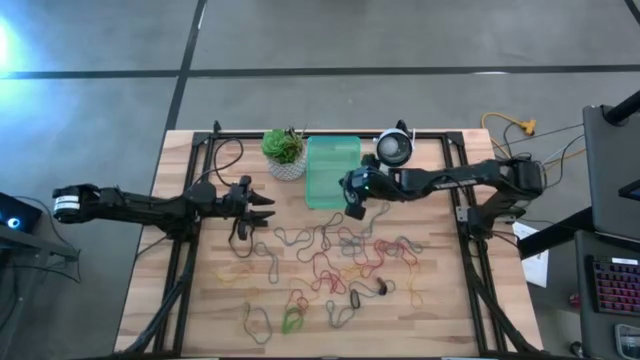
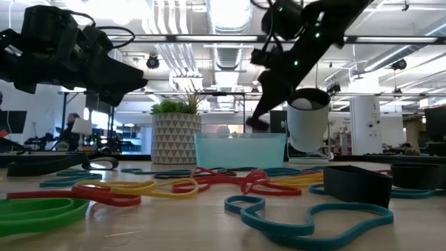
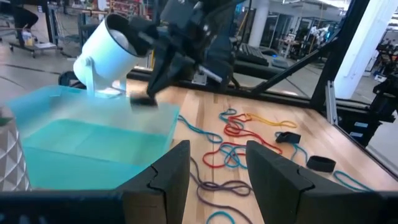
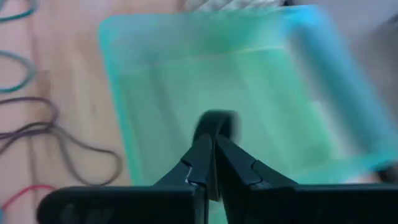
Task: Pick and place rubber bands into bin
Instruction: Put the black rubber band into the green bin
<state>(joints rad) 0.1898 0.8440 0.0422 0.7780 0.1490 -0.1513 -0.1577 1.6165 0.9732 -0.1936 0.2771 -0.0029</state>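
Note:
Many rubber bands (image 1: 335, 255) in red, yellow, teal, green and brown lie loose on the wooden table, also seen in the low view (image 2: 209, 183). The mint-green bin (image 1: 330, 172) stands at the far middle, its floor on the table. My right gripper (image 1: 352, 207) hangs over the bin's near right corner, shut on a small dark rubber band (image 4: 214, 121). To the left of the bin my left gripper (image 1: 268, 207) stays open and level, nothing between its fingers (image 3: 180, 165). My right gripper pinches the dark rubber band between its two fingertips (image 4: 202, 155). A small loop of it (image 4: 216, 118) sticks out past them. The fingers slant down from the table's right side. The band is lifted clear, above the bin's floor (image 4: 249, 81).
A white pot with a green plant (image 1: 285, 152) stands left of the bin, and a round white device (image 1: 394, 148) to its right. Black frame rails (image 1: 190, 250) run along both table sides. A small black block (image 2: 355, 185) lies among the bands.

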